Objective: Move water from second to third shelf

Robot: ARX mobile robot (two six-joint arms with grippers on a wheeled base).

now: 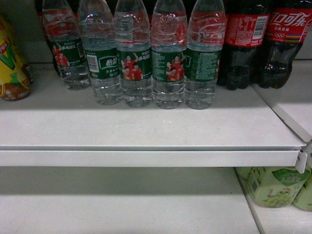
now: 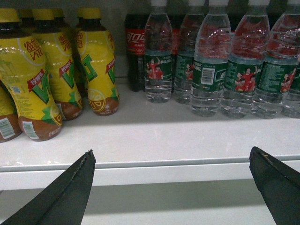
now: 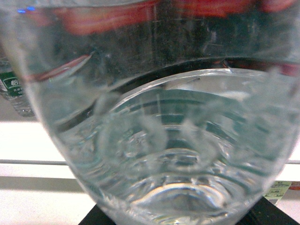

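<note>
The clear ribbed plastic water bottles point(image 1: 168, 63) shine glossy, their green wrap labels smooth and slick. The white shelf point(image 1: 146, 129) looks like painted metal, matt and faintly scuffed toward its front edge. The left claw point(image 2: 173, 187) has dull, matt black fingers point(image 2: 70, 192).

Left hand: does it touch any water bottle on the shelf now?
Apart. The left wrist view shows the left hand open, fingertips low at the shelf's front edge, with bare shelf between them and the water bottles.
</note>
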